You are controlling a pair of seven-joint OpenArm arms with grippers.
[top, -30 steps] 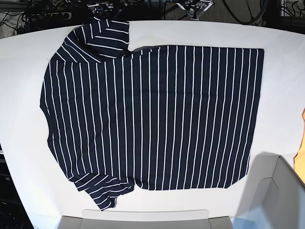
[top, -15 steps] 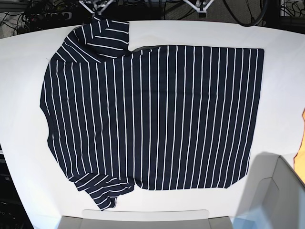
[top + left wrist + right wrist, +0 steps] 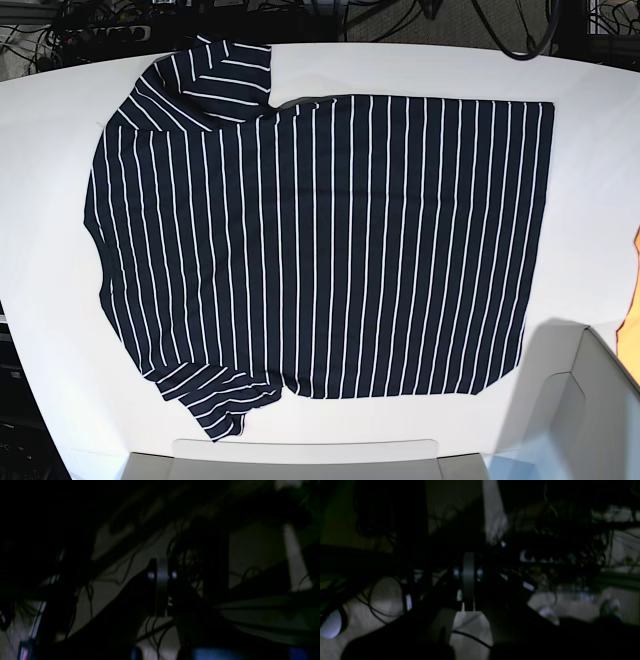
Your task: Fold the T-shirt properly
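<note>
Lying flat on the white table (image 3: 600, 150), the dark navy, white-striped, short-sleeved fabric T-shirt (image 3: 330, 240) runs its long axis left to right, sleeves and neck end at the left, hem at the right. Neither arm shows in the base view, so which is nearer cannot be told. Beyond, both wrist views are dark: the left gripper (image 3: 162, 590) and right gripper (image 3: 468, 582) have fingers pressed together, empty. No readable writing.

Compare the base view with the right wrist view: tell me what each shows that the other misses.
Base only: the T-shirt spread flat and unfolded on the white table. Right wrist only: the right end effector, shut and empty, pointing at dim cables off the table. Shared: nothing clearly; neither view shows an end effector near the T-shirt.
</note>
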